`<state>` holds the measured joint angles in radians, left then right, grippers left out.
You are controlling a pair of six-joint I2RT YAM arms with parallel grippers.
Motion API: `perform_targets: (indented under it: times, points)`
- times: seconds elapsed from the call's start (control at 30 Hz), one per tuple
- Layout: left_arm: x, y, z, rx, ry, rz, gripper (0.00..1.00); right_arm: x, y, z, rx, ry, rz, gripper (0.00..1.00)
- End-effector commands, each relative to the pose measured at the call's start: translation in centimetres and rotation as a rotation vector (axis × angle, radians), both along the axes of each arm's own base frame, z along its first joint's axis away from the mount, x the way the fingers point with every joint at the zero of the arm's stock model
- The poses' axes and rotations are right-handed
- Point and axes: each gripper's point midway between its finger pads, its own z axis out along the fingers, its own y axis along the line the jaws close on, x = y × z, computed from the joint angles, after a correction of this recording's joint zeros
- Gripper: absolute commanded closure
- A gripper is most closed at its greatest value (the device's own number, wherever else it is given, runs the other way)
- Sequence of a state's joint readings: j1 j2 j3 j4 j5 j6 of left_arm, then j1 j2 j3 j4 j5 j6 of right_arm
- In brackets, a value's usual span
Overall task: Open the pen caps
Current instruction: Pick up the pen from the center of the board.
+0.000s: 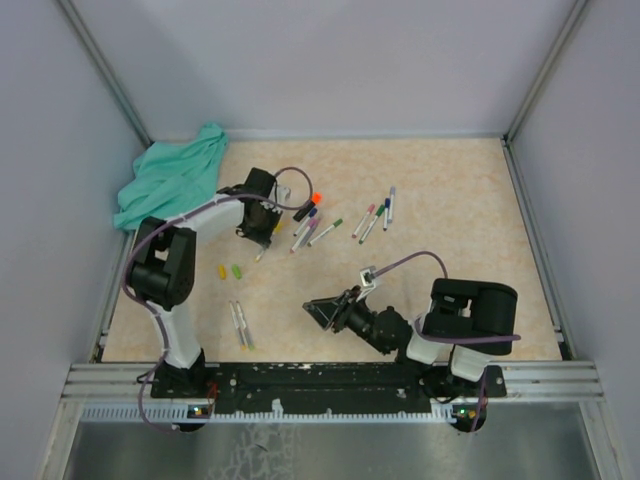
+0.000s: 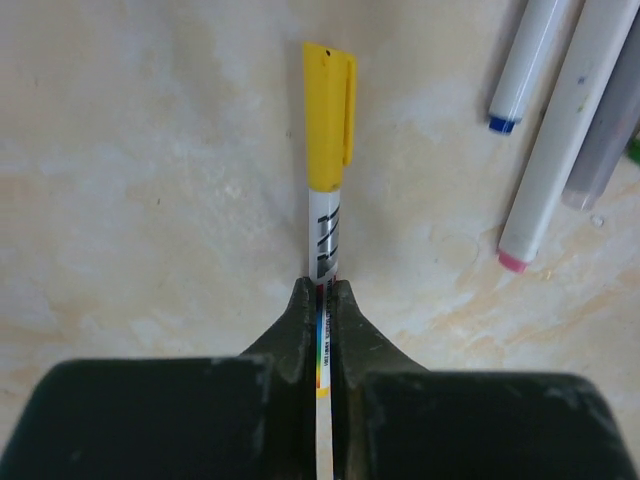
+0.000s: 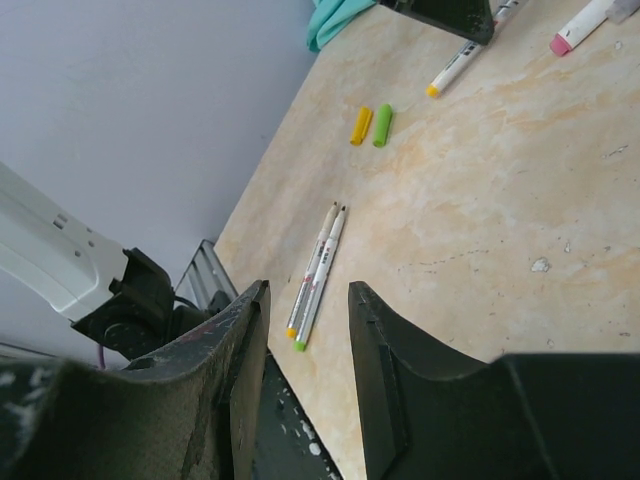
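My left gripper [image 2: 322, 292] is shut on the white barrel of a pen [image 2: 325, 225] lying on the table, and its yellow cap [image 2: 328, 118] sits on the far end. From above, this gripper [image 1: 260, 222] is left of a cluster of capped pens [image 1: 310, 228]. The pen's yellow tail [image 3: 434, 89] sticks out behind the gripper. A loose yellow cap [image 1: 222, 271] and a loose green cap [image 1: 237, 270] lie side by side. An orange cap [image 1: 316, 198] tops the cluster. My right gripper [image 1: 315, 309] hovers open and holds nothing [image 3: 308, 300].
Two uncapped pens [image 1: 240, 325] lie near the front left edge. More capped pens [image 1: 375, 218] lie at centre right. A teal cloth [image 1: 170, 180] is bunched in the back left corner. Grey walls enclose the table.
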<state>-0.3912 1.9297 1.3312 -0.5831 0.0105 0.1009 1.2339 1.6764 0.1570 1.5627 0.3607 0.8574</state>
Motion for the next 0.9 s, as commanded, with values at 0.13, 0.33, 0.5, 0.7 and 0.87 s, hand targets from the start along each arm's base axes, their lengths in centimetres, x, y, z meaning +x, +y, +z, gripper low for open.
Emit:
perform_targets:
  times: [0.13, 0.33, 0.5, 0.7, 0.87]
  points:
    - [-1.0, -0.3, 8.2, -0.153, -0.226, 0.075, 1.00, 0.0, 1.4, 5.3, 0.082, -0.127, 0.036, 0.62]
    - [-5.1, -2.4, 14.7, -0.480, -0.414, 0.058, 1.00, -0.5, 3.1, 4.8, -0.197, -0.232, 0.003, 0.61]
    - [-10.0, -4.3, 17.3, -0.778, -0.487, -0.011, 1.00, -0.7, 2.6, 5.6, -0.138, -0.263, -0.002, 0.58]
    - [-12.9, -4.4, 20.3, -0.888, -0.561, -0.093, 1.00, -0.5, 5.6, 6.9, -0.206, -0.343, 0.047, 0.35]
    - [-14.4, -4.8, 20.5, -0.948, -0.533, -0.150, 1.00, 0.6, 5.5, 9.0, -0.133, -0.381, 0.004, 0.28]
